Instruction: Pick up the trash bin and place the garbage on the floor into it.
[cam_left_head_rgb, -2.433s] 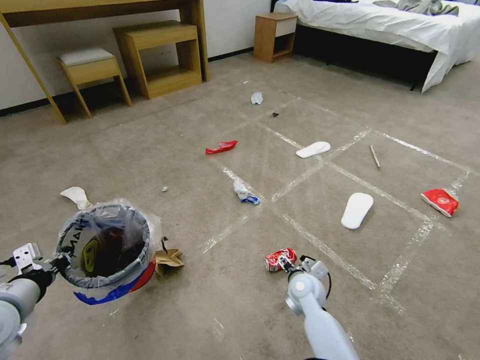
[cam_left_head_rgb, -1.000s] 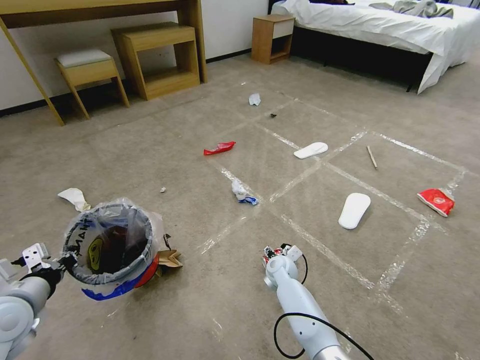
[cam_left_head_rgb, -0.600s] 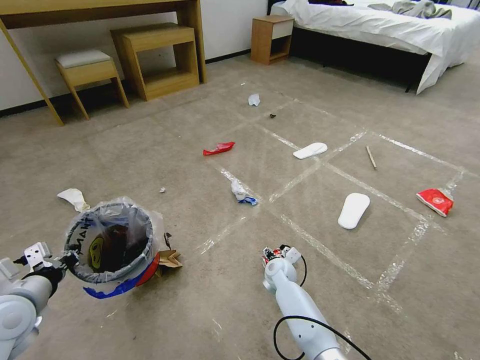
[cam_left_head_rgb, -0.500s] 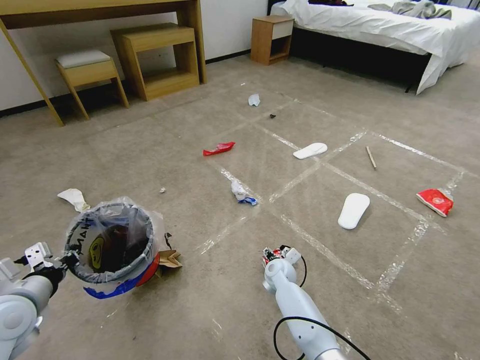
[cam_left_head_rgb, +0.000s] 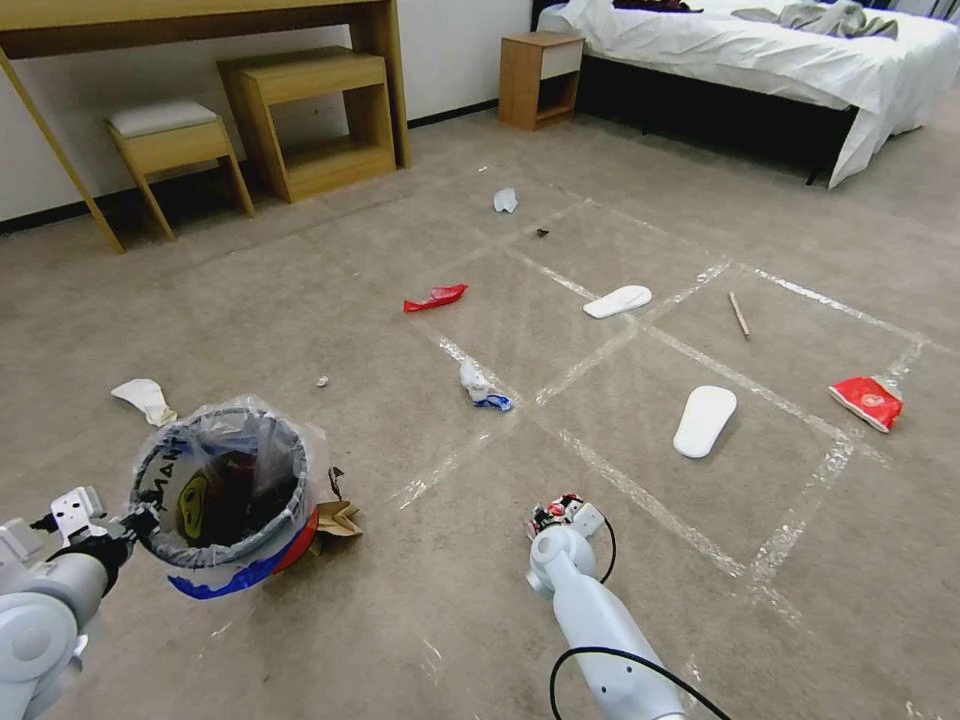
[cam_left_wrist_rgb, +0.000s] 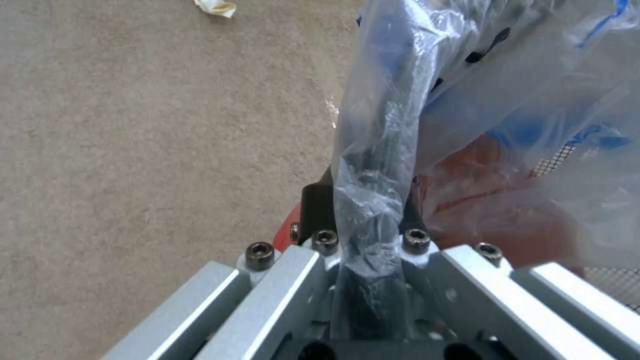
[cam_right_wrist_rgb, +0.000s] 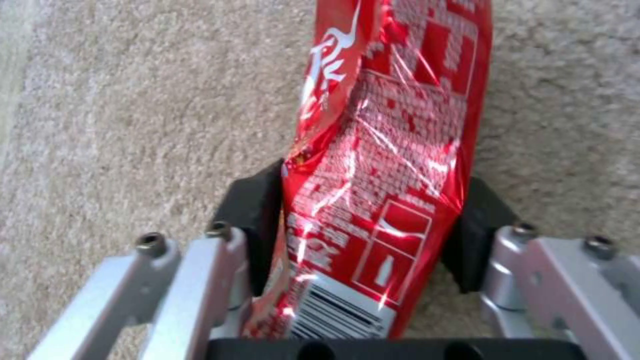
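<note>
**A:** Since earlier, your right gripper has dropped over the crushed red can on the carpet, pads closing on both sides.

**B:** The crushed can could slip out when you lift. Left gripper is clamped on the trash bin rim; the liner might tear.

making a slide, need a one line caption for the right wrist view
Right gripper closing around a crumpled red can lying on the beige carpet.

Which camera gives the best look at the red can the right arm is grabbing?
The right wrist view: the red can is close up between the right tool's pads. In the head view, the can is mostly hidden behind that tool.
</note>
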